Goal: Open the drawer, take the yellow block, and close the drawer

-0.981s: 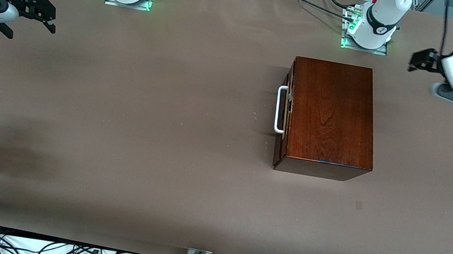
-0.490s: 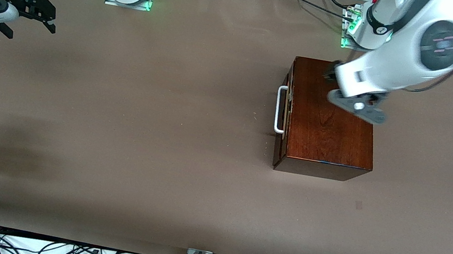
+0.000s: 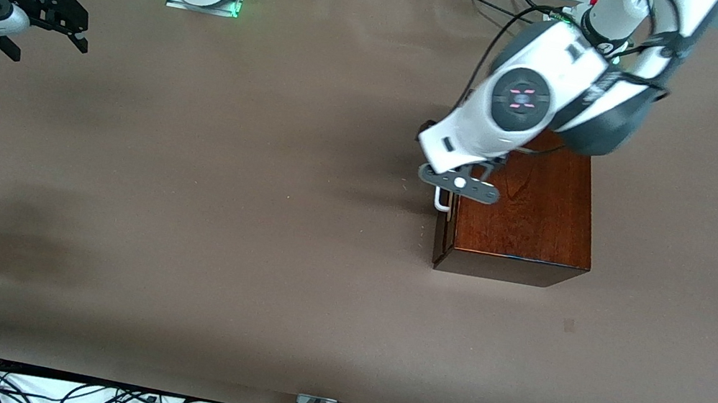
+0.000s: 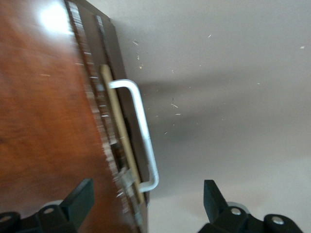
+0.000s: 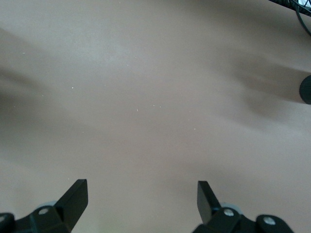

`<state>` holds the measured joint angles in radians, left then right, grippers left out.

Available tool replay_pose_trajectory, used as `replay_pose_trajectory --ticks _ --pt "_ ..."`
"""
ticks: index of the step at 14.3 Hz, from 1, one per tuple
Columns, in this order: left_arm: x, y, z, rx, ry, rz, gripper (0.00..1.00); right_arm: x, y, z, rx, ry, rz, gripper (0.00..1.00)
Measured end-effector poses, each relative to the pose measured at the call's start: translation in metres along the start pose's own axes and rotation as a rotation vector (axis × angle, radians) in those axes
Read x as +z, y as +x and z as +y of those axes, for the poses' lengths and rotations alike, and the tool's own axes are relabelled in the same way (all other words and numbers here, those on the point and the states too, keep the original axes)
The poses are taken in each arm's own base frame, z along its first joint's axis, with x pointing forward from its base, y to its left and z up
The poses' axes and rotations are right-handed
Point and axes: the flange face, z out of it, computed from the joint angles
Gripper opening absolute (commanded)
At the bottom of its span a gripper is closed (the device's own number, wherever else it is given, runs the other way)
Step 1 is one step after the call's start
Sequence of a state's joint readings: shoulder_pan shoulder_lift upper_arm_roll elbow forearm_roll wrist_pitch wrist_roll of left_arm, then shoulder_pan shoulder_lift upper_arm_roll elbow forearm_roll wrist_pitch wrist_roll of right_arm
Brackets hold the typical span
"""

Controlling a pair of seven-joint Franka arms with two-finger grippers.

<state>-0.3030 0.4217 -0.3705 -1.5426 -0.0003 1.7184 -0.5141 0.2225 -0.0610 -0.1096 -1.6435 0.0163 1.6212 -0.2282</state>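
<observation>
One drawer (image 3: pixel 449 202) is shut; its box looks hard and heavy, so you grab the thin white handle (image 4: pixel 143 133). Your left gripper (image 4: pixel 146 206) hangs over it, jaws wide and empty. Your right gripper (image 3: pixel 60 24) waits open and empty over the table's (image 3: pixel 219 207) right-arm end.

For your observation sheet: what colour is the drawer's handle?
White. The handle shows best in the left wrist view, against the grey table.

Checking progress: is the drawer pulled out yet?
No, the drawer front sits flush against the wooden box, handle ungrasped.
</observation>
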Motion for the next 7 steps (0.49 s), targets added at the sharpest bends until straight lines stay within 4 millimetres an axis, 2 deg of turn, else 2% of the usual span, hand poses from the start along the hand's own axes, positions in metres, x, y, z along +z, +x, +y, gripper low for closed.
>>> replay_pose_trajectory --ticks 3,5,7 --pt "0.04 -0.004 0.036 -0.026 0.116 0.025 1.0 0.0 0.0 0.0 0.0 0.0 0.0 1.0" --pt "0.058 -0.003 0.043 -0.021 0.179 0.036 1.0 0.0 0.0 0.0 0.0 0.0 0.0 1.0" --pt "0.07 -0.002 0.04 -0.028 0.215 0.041 1.0 0.0 0.0 0.0 0.0 -0.005 -0.001 1.0"
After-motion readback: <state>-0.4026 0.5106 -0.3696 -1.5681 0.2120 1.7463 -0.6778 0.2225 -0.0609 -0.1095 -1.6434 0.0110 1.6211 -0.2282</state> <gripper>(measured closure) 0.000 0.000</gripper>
